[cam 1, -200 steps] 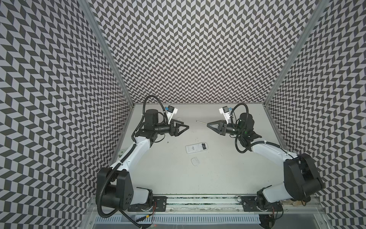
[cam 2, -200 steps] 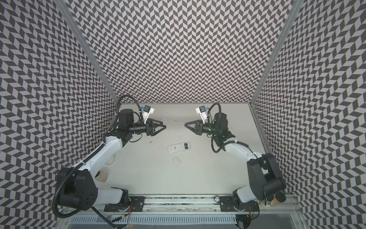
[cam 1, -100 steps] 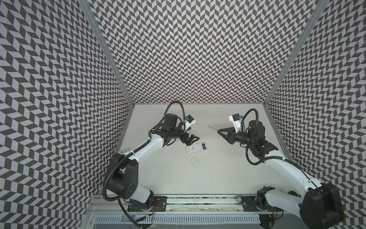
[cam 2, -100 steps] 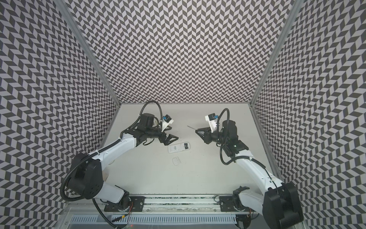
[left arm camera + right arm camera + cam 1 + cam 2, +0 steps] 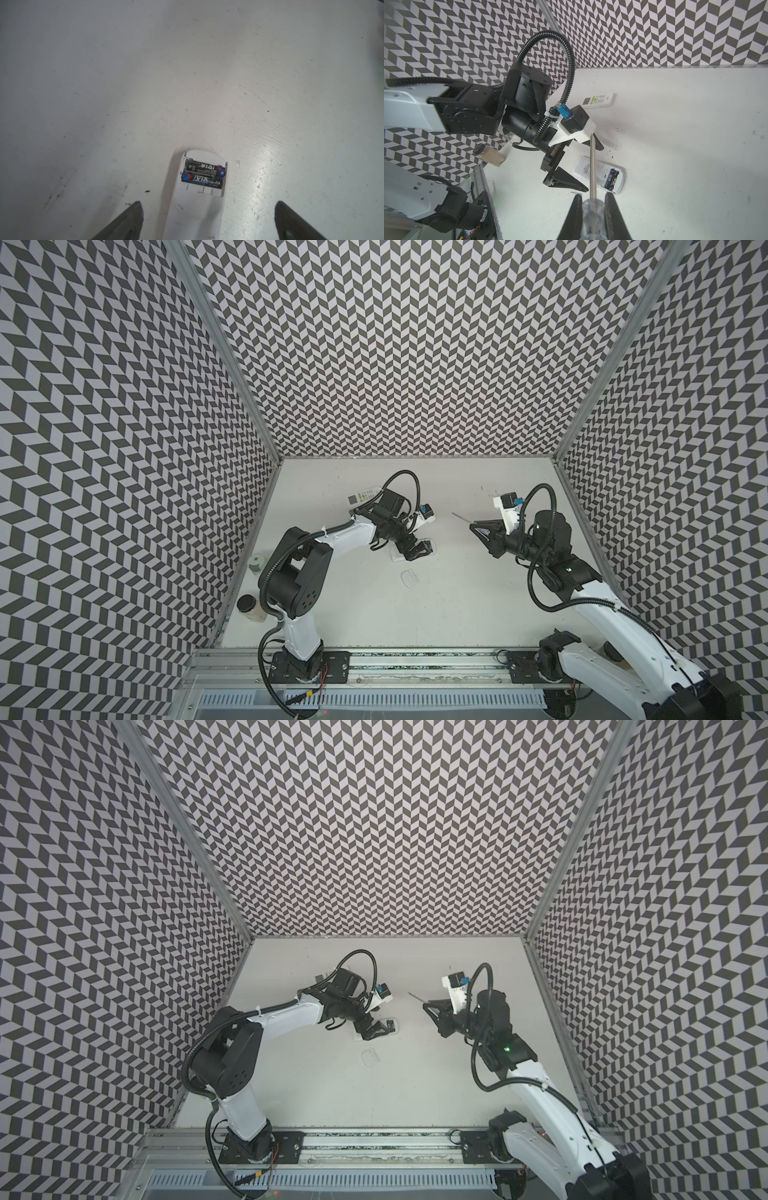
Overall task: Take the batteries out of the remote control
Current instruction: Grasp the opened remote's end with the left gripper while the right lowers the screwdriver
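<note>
Batteries (image 5: 202,173): two black cells side by side in open bay of remote control (image 5: 193,212), on table (image 5: 187,62) | my left gripper (image 5: 207,204): spread wide astride it, empty | my right gripper (image 5: 592,197): clamped on screwdriver (image 5: 592,162)

Large white brand characters, not legible with certainty, are printed along each of the two black-and-blue batteries (image 5: 202,173) in the opened remote control (image 5: 194,216), and a small circled sign is carried on the blue end of one. The fine print below them and the label (image 5: 584,168) on the remote's back are too small to be read.
</note>
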`<state>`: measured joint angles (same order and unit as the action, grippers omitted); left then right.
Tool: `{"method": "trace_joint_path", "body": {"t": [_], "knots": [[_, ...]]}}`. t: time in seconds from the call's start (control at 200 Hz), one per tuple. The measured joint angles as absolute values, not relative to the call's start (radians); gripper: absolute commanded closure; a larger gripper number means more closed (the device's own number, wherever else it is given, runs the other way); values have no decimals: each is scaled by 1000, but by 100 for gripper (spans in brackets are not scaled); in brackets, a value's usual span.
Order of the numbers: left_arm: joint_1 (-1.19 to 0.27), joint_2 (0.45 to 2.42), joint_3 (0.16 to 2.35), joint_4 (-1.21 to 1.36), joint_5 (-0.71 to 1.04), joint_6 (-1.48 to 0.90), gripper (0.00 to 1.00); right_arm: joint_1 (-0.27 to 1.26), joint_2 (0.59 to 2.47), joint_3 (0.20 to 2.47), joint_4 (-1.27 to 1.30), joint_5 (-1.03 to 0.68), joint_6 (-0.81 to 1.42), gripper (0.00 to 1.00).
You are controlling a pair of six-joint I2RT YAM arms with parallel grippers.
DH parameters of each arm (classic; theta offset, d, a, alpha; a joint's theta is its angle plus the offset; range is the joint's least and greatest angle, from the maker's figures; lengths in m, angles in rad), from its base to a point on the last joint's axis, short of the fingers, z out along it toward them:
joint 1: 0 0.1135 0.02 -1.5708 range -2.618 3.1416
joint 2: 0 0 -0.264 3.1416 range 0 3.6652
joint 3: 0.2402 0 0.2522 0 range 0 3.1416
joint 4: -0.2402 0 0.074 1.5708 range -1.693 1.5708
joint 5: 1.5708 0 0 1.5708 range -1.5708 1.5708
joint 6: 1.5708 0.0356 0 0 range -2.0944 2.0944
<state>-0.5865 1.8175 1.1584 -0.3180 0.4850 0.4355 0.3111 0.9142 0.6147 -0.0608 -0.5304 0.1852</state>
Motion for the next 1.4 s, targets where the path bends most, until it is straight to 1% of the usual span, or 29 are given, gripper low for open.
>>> {"method": "trace_joint_path", "body": {"t": [0.13,0.23,0.295,0.375,0.406,0.481,0.556,0.641,0.811,1.001,1.066,1.151,1.317,1.397], "knots": [[-642,1871,1198,-323,377,456,1,311,906,602,-71,-524,183,100],[-670,1917,1224,-335,318,461,6,311,896,597,-60,-523,183,100],[-681,1951,1242,-344,294,463,11,311,892,595,-60,-520,183,100],[-685,1973,1246,-352,271,476,13,311,884,588,-53,-517,183,100],[-685,1973,1248,-353,262,475,15,312,881,583,-51,-516,183,100],[-685,1973,1248,-357,243,482,27,312,877,579,-51,-514,183,100],[-685,1973,1248,-362,232,484,36,312,877,579,-51,-511,183,100],[-685,1971,1245,-361,228,499,44,314,877,579,-46,-511,183,100],[-685,1934,1195,-351,226,510,49,319,887,579,-43,-511,180,100],[-681,1833,1089,-379,195,549,54,325,913,579,-31,-506,172,100],[-672,1795,1063,-386,189,564,57,336,925,579,-31,-499,164,100],[-644,1728,1030,-395,188,583,59,358,940,579,-27,-486,151,100],[-566,1597,976,-410,199,631,59,393,1003,593,-32,-480,115,100],[-541,1537,933,-432,198,674,60,408,1029,597,-31,-480,99,100]]}}
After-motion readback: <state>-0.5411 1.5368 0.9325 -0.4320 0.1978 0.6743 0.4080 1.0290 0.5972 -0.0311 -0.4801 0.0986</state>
